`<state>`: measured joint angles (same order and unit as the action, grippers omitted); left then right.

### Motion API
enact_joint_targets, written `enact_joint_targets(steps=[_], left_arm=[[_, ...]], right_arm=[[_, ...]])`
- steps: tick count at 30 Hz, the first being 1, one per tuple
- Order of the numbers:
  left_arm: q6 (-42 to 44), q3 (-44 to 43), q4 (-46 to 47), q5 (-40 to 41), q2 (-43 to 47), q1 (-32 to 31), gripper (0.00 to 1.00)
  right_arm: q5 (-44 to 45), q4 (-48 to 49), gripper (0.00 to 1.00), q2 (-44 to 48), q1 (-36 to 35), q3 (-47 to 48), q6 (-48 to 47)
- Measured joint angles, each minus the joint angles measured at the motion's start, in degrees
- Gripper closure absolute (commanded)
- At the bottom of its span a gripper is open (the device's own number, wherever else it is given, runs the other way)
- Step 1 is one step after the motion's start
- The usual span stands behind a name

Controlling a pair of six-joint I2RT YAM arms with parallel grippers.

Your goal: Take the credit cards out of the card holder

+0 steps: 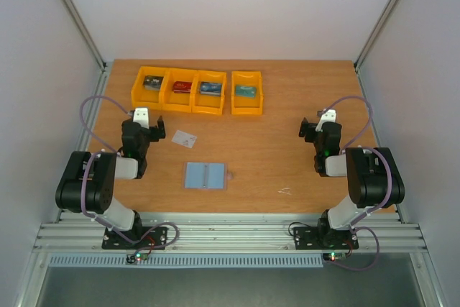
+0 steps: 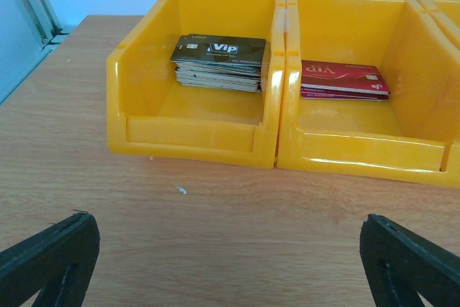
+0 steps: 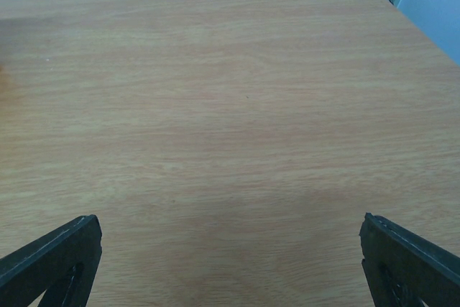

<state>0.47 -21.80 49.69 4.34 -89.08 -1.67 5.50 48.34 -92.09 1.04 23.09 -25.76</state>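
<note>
Card holder: we see it open and flat on the bench, blue-grey inside up, with a pinkish strip at its right edge. It lies toward the near edge, a little left of the middle, between the two arms and touched by neither.
Credit card: one pale card lies loose just beyond the holder and slightly left of it, not touching it. We cannot tell whether others remain inside.
Left gripper: we find its jaws spread wide with nothing between them, over the left side, facing the bins.
Right gripper: its jaws are also wide apart and hold nothing, above bare wood on the right side.
Orange bins: four stand in a row near the far edge, left of centre. The leftmost holds a stack of dark cards, the next red cards.
</note>
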Motion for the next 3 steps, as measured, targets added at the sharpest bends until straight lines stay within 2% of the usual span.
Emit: enact_joint_targets(steps=[3], left_arm=[[0.02, 0.00, -0.07, 0.02, 0.00, 0.00, 0.01]], right_arm=[[0.00, 0.00, 0.01, 0.00, 0.00, 0.00, 0.02]])
